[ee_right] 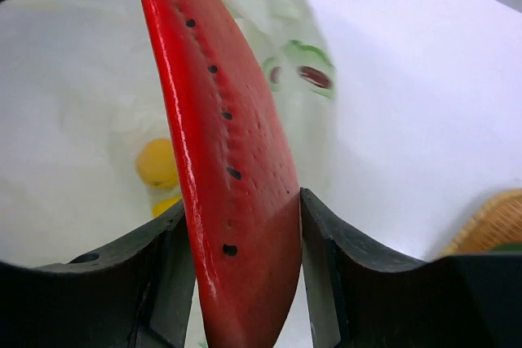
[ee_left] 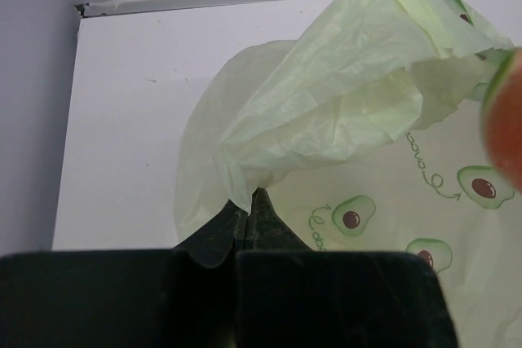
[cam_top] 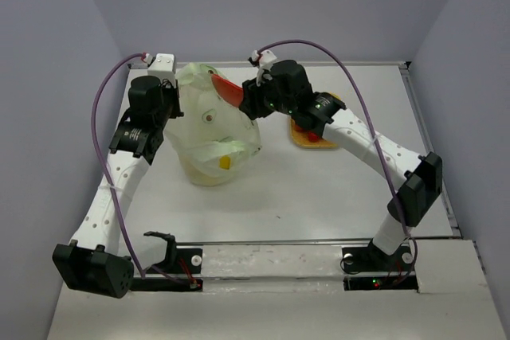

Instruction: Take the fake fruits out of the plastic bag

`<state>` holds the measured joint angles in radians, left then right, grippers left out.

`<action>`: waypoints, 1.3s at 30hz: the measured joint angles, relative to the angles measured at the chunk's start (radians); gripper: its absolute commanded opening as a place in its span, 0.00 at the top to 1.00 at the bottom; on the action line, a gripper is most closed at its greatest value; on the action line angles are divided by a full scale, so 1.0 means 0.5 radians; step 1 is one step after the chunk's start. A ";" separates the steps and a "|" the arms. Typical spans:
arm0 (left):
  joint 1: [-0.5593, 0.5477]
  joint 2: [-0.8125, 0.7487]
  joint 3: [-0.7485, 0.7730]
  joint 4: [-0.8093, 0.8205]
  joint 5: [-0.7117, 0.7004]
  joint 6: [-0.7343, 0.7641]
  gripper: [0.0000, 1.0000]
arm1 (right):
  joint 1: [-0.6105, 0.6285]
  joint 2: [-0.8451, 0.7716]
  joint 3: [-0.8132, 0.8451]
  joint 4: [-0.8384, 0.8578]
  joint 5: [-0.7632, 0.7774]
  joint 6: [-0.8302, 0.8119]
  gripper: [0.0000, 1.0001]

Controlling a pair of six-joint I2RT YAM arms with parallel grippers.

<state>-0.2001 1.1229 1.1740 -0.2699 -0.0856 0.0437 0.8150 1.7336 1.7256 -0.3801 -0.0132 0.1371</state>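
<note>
The plastic bag (cam_top: 209, 129) stands crumpled on the far left part of the white counter (cam_top: 319, 189), between the two arms. It is pale yellow-green, translucent, and printed with small avocado motifs. The left tool (cam_top: 174, 107) is at the bag's left side. In the left wrist view the left tool (ee_left: 249, 205) has its fingers pressed together with a fold of the bag's film pinched between them, and the film rises above them in a bunched peak.

The right tool (cam_top: 252, 101) reaches in from the right to the bag's far right rim, which looks like the mouth. It grips a toy watermelon slice (cam_top: 227, 89), a red wedge with black seed dots. In the right wrist view the slice (ee_right: 216, 112) stands on end between the two dark fingers, both of which touch its sides, so the right tool (ee_right: 245, 218) is clamped on it. The slice's upper part lies over the open bag.

Inside the bag a round yellow fruit (ee_right: 157, 163) shows through the film, with a second yellow piece just below it. From above, a yellow piece (cam_top: 225, 163) shows low on the bag's near side.

To the right of the bag, partly under the right arm, lies an orange woven basket (cam_top: 300, 142) with small red pieces (cam_top: 312, 136) in it. They are too small to tell which fruit they are.
</note>
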 measured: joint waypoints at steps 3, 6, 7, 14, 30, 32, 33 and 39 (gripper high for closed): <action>0.012 0.000 0.000 0.000 -0.009 0.000 1.00 | -0.128 -0.125 -0.149 0.009 -0.031 0.001 0.99; 0.024 0.000 0.000 -0.007 -0.020 0.000 1.00 | -0.216 -0.243 -0.270 0.012 -0.056 -0.004 0.99; 0.026 0.000 0.000 -0.008 -0.024 0.000 1.00 | -0.235 -0.292 -0.315 0.011 -0.064 -0.005 0.99; 0.038 0.000 0.000 -0.008 -0.024 0.000 1.00 | -0.549 -0.666 -0.629 0.030 0.021 0.084 0.99; 0.038 0.000 0.000 -0.008 -0.001 0.000 1.00 | -0.933 -0.340 -1.003 -0.071 0.418 0.281 0.99; 0.038 0.000 0.000 -0.008 0.003 0.000 1.00 | -0.934 -0.311 -0.992 -0.070 0.430 0.281 0.99; 0.038 0.000 0.000 -0.008 0.005 0.000 1.00 | -0.934 -0.296 -0.990 -0.066 0.436 0.287 0.99; 0.038 0.000 0.000 -0.008 0.011 0.000 1.00 | -0.947 -0.208 -0.957 -0.069 0.488 0.307 0.99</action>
<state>-0.1810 1.1229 1.1740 -0.2737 -0.0799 0.0437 0.3416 1.6295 1.2472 -0.4149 0.2306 0.2905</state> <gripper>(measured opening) 0.033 0.523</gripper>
